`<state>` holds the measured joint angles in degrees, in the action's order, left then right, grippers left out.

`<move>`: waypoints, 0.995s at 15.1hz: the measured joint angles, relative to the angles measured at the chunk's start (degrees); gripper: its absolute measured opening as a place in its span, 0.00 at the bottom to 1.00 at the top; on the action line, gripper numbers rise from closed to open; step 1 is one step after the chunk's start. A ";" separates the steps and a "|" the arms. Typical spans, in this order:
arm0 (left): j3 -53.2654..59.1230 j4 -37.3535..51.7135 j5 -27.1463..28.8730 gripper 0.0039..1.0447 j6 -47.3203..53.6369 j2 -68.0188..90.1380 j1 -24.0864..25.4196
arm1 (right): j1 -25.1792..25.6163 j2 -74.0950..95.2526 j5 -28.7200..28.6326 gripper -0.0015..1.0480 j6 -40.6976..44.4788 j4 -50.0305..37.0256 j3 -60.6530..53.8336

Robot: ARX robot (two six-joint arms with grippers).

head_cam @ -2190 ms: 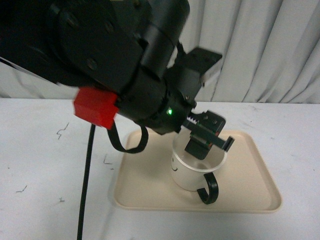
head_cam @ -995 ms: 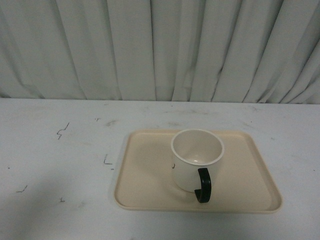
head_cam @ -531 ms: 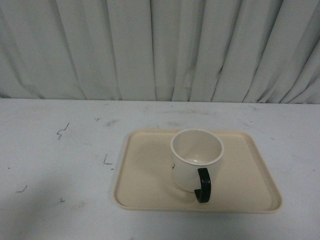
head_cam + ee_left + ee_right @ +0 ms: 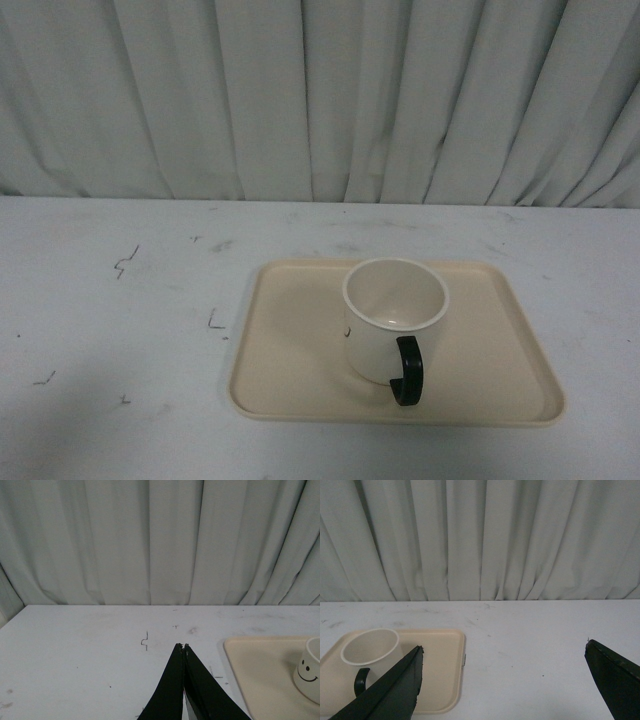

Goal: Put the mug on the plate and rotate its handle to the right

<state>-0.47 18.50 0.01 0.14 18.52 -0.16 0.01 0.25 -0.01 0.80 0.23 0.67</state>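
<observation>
Front view: the mug (image 4: pixel 392 318) stands upright on the plate (image 4: pixel 290 360), near the plate's middle and clear of its rim all round. Its handle (image 4: pixel 407 371) points toward the plate's near long rim, the one closest to the camera, and not toward the plate's right end. We see the open mouth of the mug, and only a sliver of black print shows on the side that faces the plate's left end. The plate lies flat on a white table (image 4: pixel 110 400). A few small dark marks (image 4: pixel 125 262) lie on the table beyond the plate's left end, and a pale pleated curtain (image 4: pixel 320 100) hangs beyond the plate's far rim. Neither arm appears in this view.

Left wrist view: the left gripper (image 4: pixel 183 647) sits well apart from the plate, off its left end. Its two dark fingers meet at the tips with nothing between them. The smiley face (image 4: pixel 307 672) on the mug looks toward this gripper.

Right wrist view: the right gripper (image 4: pixel 503 647) sits well off the plate's right end. Its jaws are spread wide and hold nothing. From here the handle shows on the mug's near side.
</observation>
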 joint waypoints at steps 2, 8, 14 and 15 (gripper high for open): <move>0.00 -2.64 0.00 0.01 0.00 -2.78 0.00 | 0.00 0.00 0.00 0.94 0.02 0.00 0.00; -0.02 -18.23 -0.17 0.01 0.00 -15.08 0.00 | 0.00 0.00 0.02 0.94 0.00 0.00 0.00; -0.02 -18.78 0.02 0.51 -0.11 -18.01 0.00 | 1.73 3.15 -3.80 0.94 -1.16 1.75 1.11; -0.02 -18.75 0.02 0.56 -0.09 -18.01 0.00 | 2.12 5.55 -4.96 0.94 -1.20 1.29 1.68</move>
<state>-0.49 -0.25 0.03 0.05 0.51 -0.16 2.13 5.80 -4.97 -0.40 1.52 2.35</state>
